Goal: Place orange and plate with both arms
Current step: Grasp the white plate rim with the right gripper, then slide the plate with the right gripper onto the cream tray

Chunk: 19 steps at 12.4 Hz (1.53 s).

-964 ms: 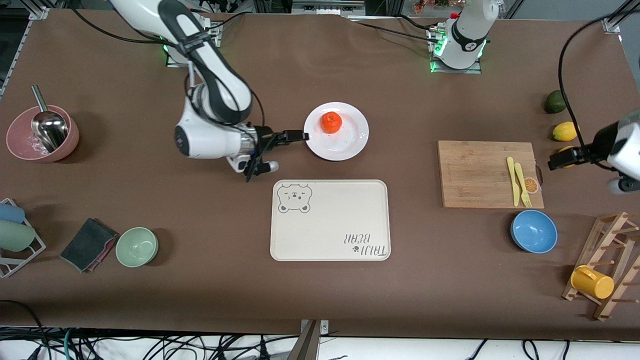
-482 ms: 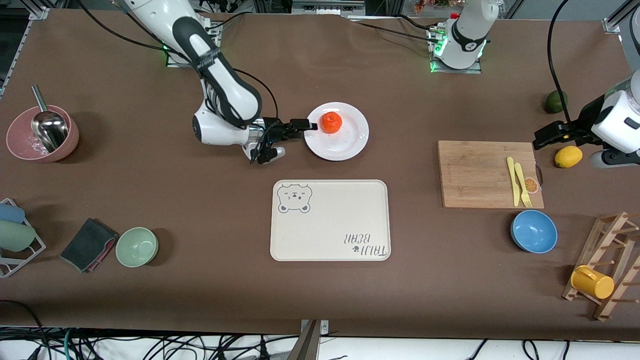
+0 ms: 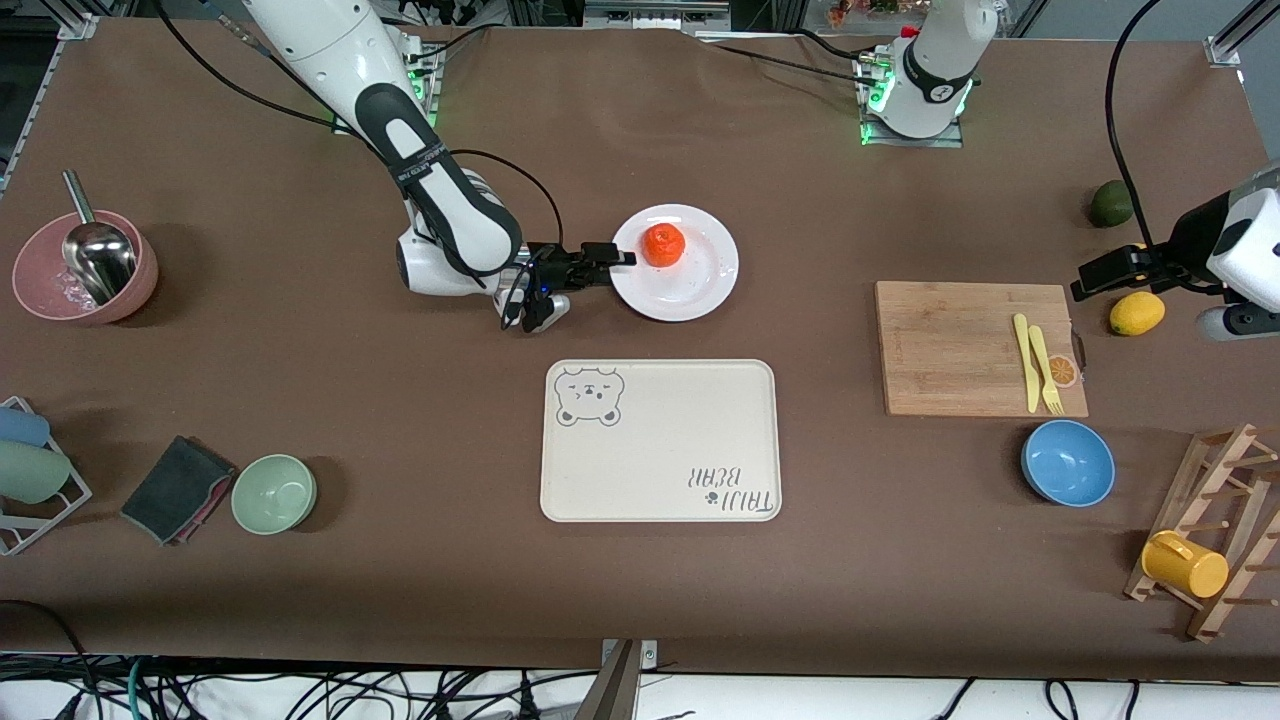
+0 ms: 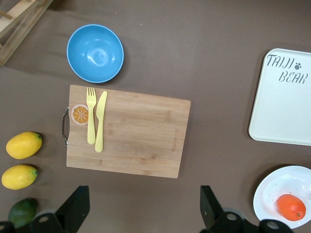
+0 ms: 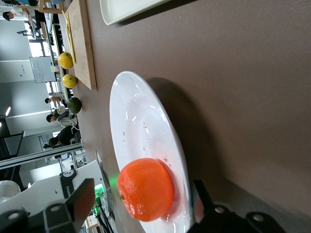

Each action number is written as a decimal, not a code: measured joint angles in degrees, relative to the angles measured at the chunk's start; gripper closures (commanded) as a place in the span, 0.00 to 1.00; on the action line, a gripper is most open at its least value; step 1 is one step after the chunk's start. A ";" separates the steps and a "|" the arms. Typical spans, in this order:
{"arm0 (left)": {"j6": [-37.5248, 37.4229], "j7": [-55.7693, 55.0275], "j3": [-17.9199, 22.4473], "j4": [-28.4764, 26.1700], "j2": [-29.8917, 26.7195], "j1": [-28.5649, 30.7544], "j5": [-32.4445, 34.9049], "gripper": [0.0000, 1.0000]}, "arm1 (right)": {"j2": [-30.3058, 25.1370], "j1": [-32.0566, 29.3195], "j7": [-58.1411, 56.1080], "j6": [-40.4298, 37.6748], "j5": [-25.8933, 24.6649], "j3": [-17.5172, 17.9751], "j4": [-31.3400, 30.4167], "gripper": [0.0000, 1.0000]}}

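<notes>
1. Nearest the front camera, a yellow mug [image 3: 1184,564] hangs on a wooden rack [image 3: 1215,530] at the left arm's end of the table, while a green bowl [image 3: 274,493] sits empty beside a folded dark cloth [image 3: 176,489] toward the right arm's end.
2. Centrally, the cream tray [image 3: 660,440] carries a bear's face and the words "TAIJI BEAN"; nothing lies on it.
3. Toward the left arm's end, a blue bowl [image 3: 1068,462] stands empty, just nearer the camera than a cutting board [image 3: 975,347] bearing a yellow fork and knife [image 3: 1037,363].
4. Farther back, the glossy white plate [image 3: 700,280] holds the orange [image 3: 662,244], small, round, reddish and slightly bumpy, resting close to the middle.
5. Low at the plate's rim, the right gripper [image 3: 622,258] has its fingers apart beside the orange, one above the plate's edge and one under it, as the right wrist view shows.
6. Meanwhile the left gripper [image 3: 1085,282] hovers with fingers spread wide, over the table by a yellow lemon [image 3: 1136,313].
7. At the right arm's end, a pink bowl [image 3: 50,290] holds a metal scoop [image 3: 95,250].
8. Farthest back, a dark green fruit [image 3: 1109,203] lies alone.
</notes>
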 measured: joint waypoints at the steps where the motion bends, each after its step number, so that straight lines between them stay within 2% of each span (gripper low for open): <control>1: 0.06 0.02 0.00 0.23 -0.04 0.00 0.00 0.00 | 0.27 0.06 0.00 0.00 0.06 0.02 0.19 0.23; 4: 0.08 0.96 0.00 0.65 -0.17 0.02 0.00 0.00 | 2.44 0.64 0.00 0.00 0.16 0.13 2.14 0.24; 6: 0.08 2.08 -0.10 0.67 -0.14 -0.06 0.00 0.00 | 4.34 1.02 -0.06 0.00 0.19 0.16 3.77 0.37; 7: 0.08 2.23 -0.16 0.67 -0.11 -0.10 0.00 0.00 | 5.26 1.41 -0.12 0.00 0.19 0.17 4.64 0.53; 8: 0.08 2.31 -0.16 0.67 -0.10 -0.11 0.00 0.00 | 6.00 1.89 -0.12 0.00 0.21 0.18 5.25 0.73; 10: 0.08 2.47 -0.16 0.67 -0.08 -0.11 0.00 0.00 | 7.11 2.61 -0.13 0.02 0.22 0.18 5.73 1.00; 19: 0.08 2.57 -0.19 0.67 -0.08 -0.21 0.00 0.00 | 7.28 2.51 -0.62 -2.31 0.22 -0.99 8.08 1.00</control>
